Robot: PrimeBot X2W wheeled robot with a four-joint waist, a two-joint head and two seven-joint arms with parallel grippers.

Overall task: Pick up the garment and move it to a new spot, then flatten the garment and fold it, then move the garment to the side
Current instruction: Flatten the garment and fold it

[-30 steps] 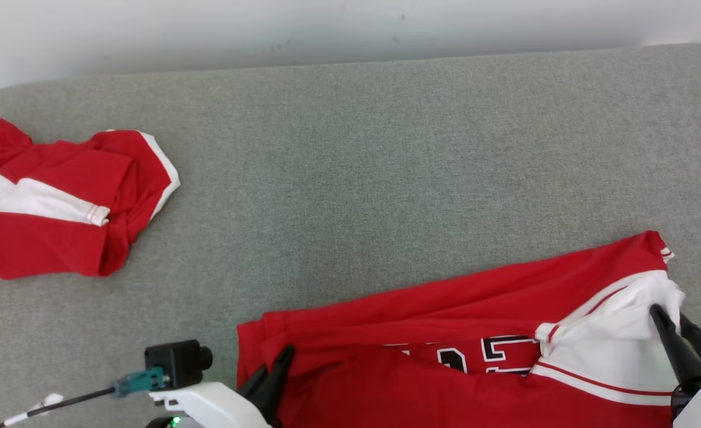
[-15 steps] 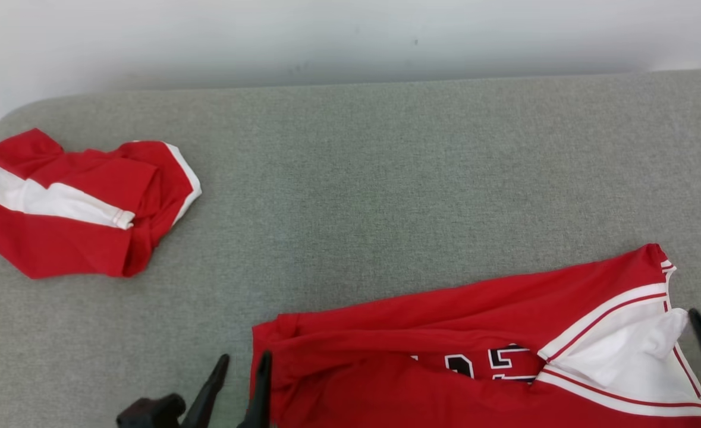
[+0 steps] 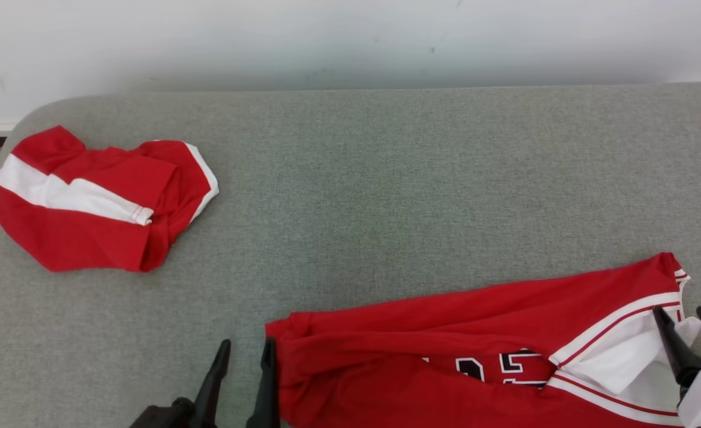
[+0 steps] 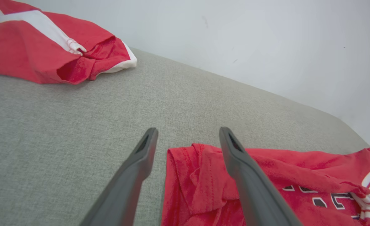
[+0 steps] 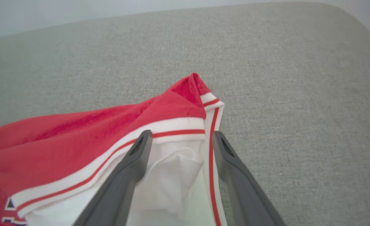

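The bright red jersey shirt with white striped sleeve ends (image 3: 445,333) lies at the near right of the grey fabric surface (image 3: 386,196); left gripper (image 3: 247,343) and right gripper (image 3: 680,310) both gape, grasping nothing, at its ends

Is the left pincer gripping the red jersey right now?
No, the left pincer stands open, fingers spread over a corner of the garment.

The garment (image 3: 445,321) lies rumpled and stretched sideways on the grey surface (image 3: 386,178), red, white-striped end, black-and-white print peeking out.
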